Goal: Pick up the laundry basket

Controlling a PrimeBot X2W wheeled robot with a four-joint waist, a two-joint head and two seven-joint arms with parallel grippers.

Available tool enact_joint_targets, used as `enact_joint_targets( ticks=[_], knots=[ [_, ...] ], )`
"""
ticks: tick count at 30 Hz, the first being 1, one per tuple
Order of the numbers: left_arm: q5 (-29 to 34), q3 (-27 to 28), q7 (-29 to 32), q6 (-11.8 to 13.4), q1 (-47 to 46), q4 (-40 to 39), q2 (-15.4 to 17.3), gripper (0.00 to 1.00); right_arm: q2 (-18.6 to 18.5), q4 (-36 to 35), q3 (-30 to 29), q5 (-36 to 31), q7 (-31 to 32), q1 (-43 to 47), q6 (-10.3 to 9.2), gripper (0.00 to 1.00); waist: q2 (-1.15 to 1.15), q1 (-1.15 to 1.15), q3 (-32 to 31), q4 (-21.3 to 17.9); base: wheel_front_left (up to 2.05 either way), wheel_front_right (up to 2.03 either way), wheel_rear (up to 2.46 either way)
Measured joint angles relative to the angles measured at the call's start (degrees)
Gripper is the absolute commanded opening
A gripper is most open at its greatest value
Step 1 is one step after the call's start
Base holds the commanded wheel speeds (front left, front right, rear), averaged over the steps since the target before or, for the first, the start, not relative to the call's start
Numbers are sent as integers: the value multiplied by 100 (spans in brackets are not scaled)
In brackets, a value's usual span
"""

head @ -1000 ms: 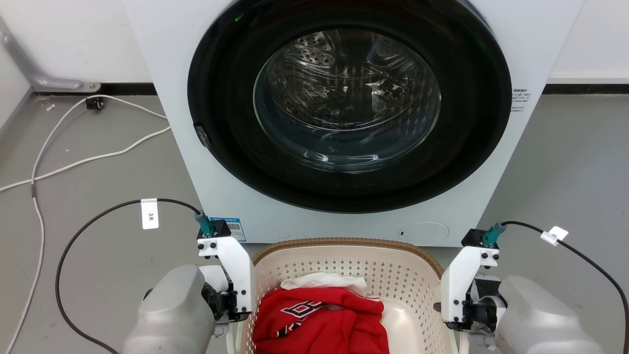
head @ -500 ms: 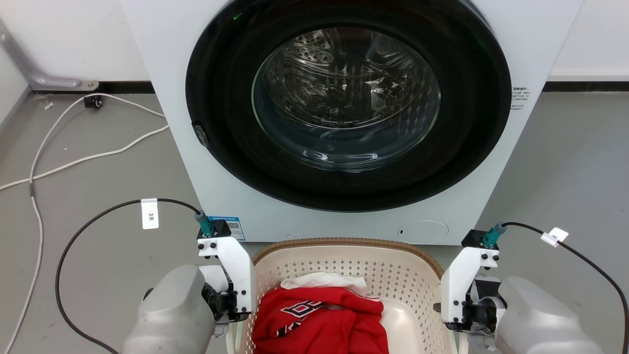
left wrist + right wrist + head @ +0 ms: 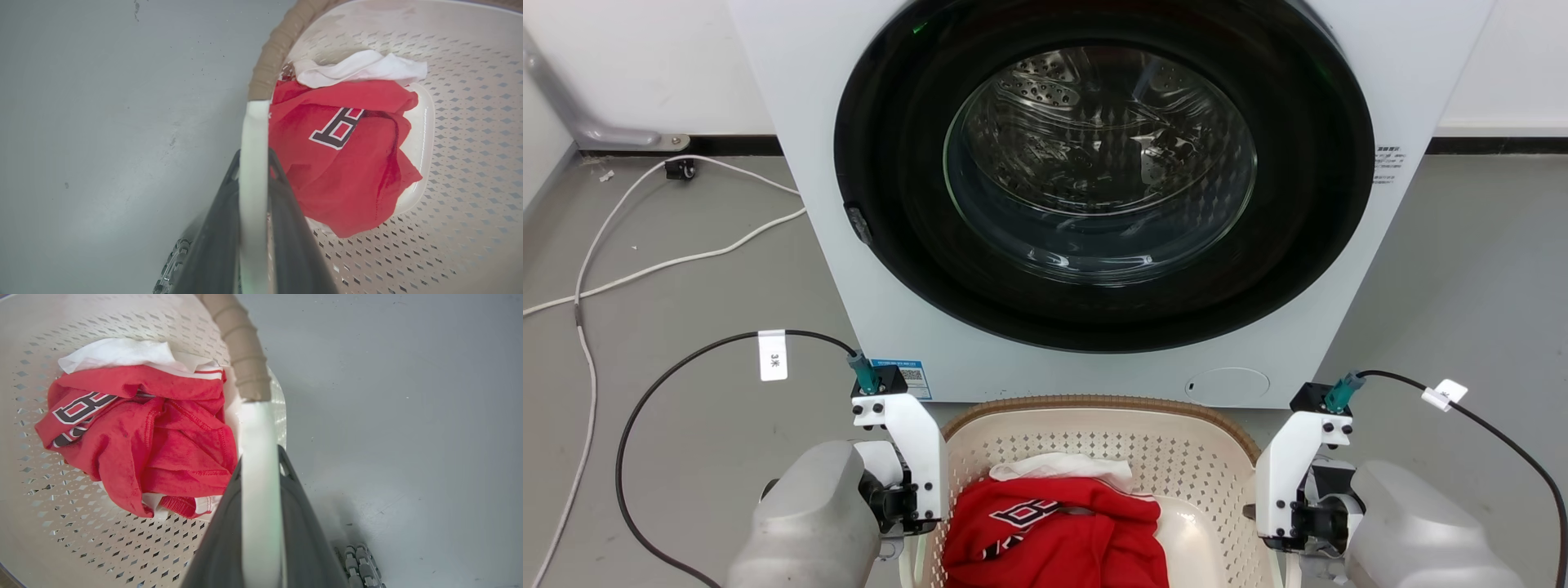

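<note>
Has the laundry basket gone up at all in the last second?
No. The laundry basket sits at the same gap below the round cap on the washing machine as before.

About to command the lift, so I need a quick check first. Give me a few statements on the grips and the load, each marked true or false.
1. The left gripper is shut on a white handle of the laundry basket. True.
2. The right gripper hangs open, clear of the basket. False: it is shut on the basket's other white handle.
3. A red garment lies in the basket with a white cloth against it. True.
4. The basket stands to the left of the washing machine. False: it stands right in front of it.
</note>
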Motion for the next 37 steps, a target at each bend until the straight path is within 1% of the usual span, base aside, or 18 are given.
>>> enact_joint_targets(
  ticks=[37],
  knots=[
    [-151,-148,-48,0,0,2,24,0,-2,31,115,140,-20,0,0,0,0,0,-9,8,0,0,0]
  ],
)
